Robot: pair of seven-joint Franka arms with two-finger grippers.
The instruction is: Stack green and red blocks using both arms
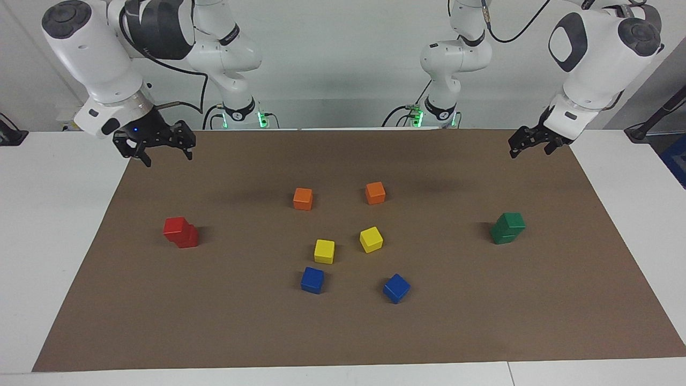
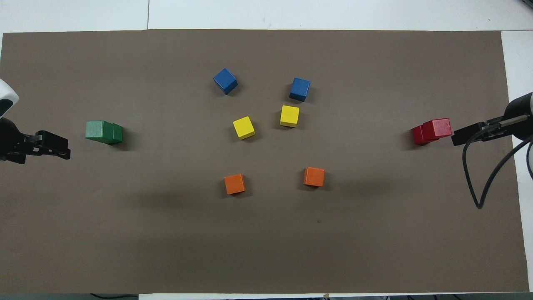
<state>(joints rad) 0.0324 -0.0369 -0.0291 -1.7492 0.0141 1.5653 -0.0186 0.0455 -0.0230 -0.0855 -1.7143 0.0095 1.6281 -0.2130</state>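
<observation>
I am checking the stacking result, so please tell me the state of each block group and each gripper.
red blocks: stacked in two, top one offset
green blocks: stacked in two, top one offset
orange cubes: single, apart
yellow cubes: single, apart
blue cubes: single, apart
left gripper: open, empty, raised
right gripper: open, empty, raised
</observation>
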